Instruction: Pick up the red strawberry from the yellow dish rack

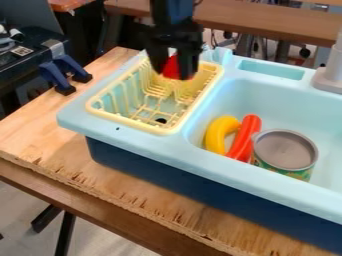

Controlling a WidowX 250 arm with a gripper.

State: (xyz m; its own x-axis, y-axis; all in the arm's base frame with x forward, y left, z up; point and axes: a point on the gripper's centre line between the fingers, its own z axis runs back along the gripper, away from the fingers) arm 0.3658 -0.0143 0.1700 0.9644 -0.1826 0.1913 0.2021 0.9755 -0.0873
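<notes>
Black gripper (175, 65): hung over the dish rack; looked clenched around the red object.
Red object (173, 68): sat between the fingertips; too blurred to name exactly.
Handling: seemed light and fairly stiff, perhaps smooth enough to slip; called for a firm hold across the middle.
Yellow dish rack (197, 99): stood below the gripper, set into the light-blue toy sink (133, 142).
Basin: held, lower and off to one side of the gripper, a yellow banana (217, 135), a red-orange elongated toy (246, 136) and a can (285, 146).
</notes>
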